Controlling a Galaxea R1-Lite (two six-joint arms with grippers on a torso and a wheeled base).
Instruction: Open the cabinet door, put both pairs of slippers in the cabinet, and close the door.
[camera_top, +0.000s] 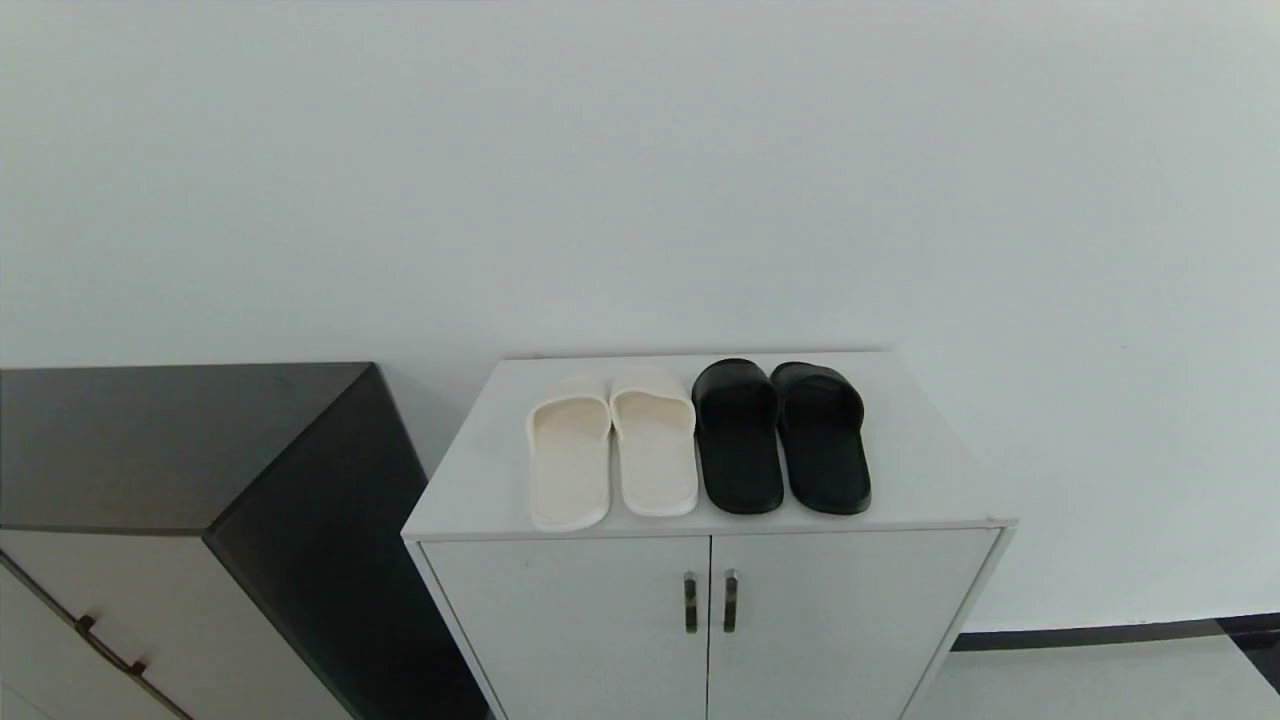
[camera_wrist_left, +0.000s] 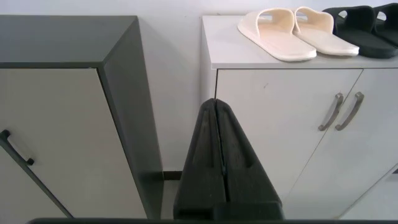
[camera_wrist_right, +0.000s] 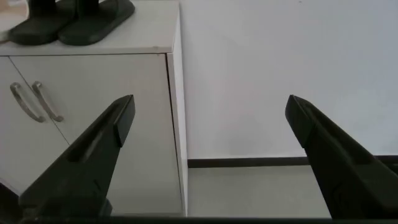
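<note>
A white two-door cabinet (camera_top: 560, 620) stands against the wall, both doors shut, with two metal handles (camera_top: 710, 601) at the centre seam. On its top lie a cream pair of slippers (camera_top: 612, 450) and a black pair of slippers (camera_top: 782, 436), side by side. The left wrist view shows my left gripper (camera_wrist_left: 216, 102) shut with nothing in it, low and off the cabinet's left front corner; the cream slippers (camera_wrist_left: 297, 32) and handles (camera_wrist_left: 341, 112) lie beyond it. My right gripper (camera_wrist_right: 210, 107) is open, low beside the cabinet's right edge (camera_wrist_right: 174, 124), with the black slippers (camera_wrist_right: 68, 17) above.
A dark cabinet (camera_top: 180, 440) with a pale front and a dark handle (camera_top: 108, 645) stands just left of the white one, leaving a narrow gap. A plain white wall runs behind. To the right there is open floor (camera_top: 1100, 680) with a dark skirting strip.
</note>
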